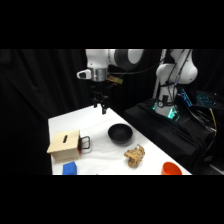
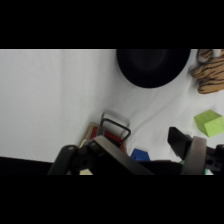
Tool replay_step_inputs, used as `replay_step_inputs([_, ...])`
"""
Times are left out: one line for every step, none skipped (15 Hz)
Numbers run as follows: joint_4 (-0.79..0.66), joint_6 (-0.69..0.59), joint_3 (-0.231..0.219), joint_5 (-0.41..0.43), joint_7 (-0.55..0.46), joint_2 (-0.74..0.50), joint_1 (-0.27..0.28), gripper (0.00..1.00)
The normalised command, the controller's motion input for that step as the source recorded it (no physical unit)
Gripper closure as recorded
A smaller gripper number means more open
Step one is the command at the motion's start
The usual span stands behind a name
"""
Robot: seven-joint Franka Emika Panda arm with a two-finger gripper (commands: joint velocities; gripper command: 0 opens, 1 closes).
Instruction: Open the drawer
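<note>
1. The drawer (image 1: 65, 146) is seen near the left front of the white table (image 1: 100, 150) in the side view. It is a small tan box with a dark slot on top.
2. Its reddish-brown front is turned to the right, and a black loop handle (image 1: 85, 143) sticks out from it.
3. The gripper (image 1: 100, 106) is held high over the back part of the table, well apart from the drawer.
4. In the wrist view, the two fingers (image 2: 192, 150) are seen spread wide, and nothing is held between them.
5. A black bowl (image 1: 120, 134) is placed to the right of the drawer, near the handle but not touching it.
6. A small blue block (image 1: 70, 169) is found just in front of the drawer.
7. A brown striped toy (image 1: 134, 155) is laid in front of the bowl.
8. An orange thing (image 1: 171, 169) is seen at the front right.
9. A green block (image 2: 210, 123) is shown only in the wrist view.
</note>
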Motion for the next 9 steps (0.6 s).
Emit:
replay_step_inputs([0.01,-0.02,0.019,-0.002,0.0,0.0,-0.017,0.0])
replay_step_inputs([0.1,-0.04,0.026,-0.005,0.05,0.05,-0.009,0.0])
replay_step_inputs([0.16,-0.02,0.024,-0.064,0.15,0.09,-0.003,0.0])
replay_step_inputs([0.26,-0.06,0.02,-0.118,0.25,0.16,0.002,0.0])
replay_step_inputs([0.32,-0.1,0.02,-0.1,0.25,0.2,0.003,0.0])
replay_step_inputs([0.39,-0.12,0.014,-0.111,0.3,0.25,0.005,0.0])
replay_step_inputs([0.45,-0.11,0.0,-0.169,0.37,0.3,0.006,0.0])
replay_step_inputs([0.47,-0.12,-0.008,-0.171,0.39,0.33,0.01,0.0])
replay_step_inputs([0.48,-0.14,-0.017,-0.159,0.39,0.34,0.014,0.0])
